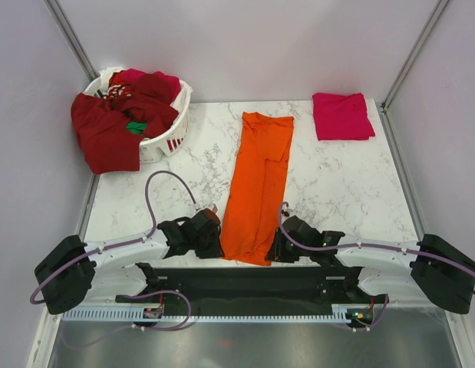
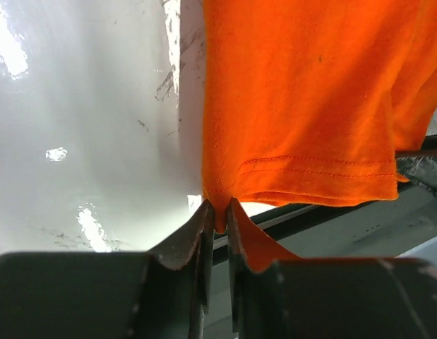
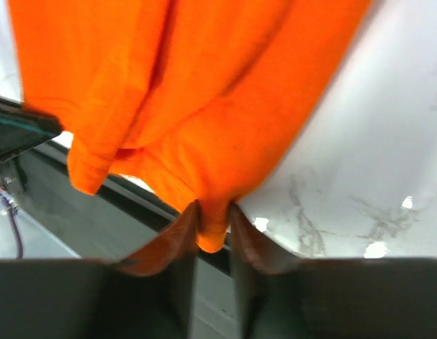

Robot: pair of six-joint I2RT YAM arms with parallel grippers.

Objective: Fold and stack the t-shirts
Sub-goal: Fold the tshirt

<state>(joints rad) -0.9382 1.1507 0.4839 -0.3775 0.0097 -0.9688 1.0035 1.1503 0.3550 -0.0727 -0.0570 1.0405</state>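
An orange t-shirt (image 1: 260, 184), folded lengthwise into a long narrow strip, lies down the middle of the marble table. Its near end reaches the table's front edge. My left gripper (image 1: 216, 234) is at the near left corner of that strip, and in the left wrist view the gripper (image 2: 218, 212) is shut on a pinch of the orange cloth (image 2: 303, 92) by the hem. My right gripper (image 1: 277, 247) is at the near right corner, and in the right wrist view the gripper (image 3: 213, 215) is shut on a fold of the orange cloth (image 3: 183, 92). A folded magenta-pink t-shirt (image 1: 342, 115) lies at the back right.
A white slotted basket (image 1: 166, 142) stands at the back left, heaped with dark red t-shirts (image 1: 110, 134) that spill over its left side, with a bit of green cloth (image 1: 136, 127) showing. A black mounting frame (image 1: 245, 280) runs along the near edge between the arm bases.
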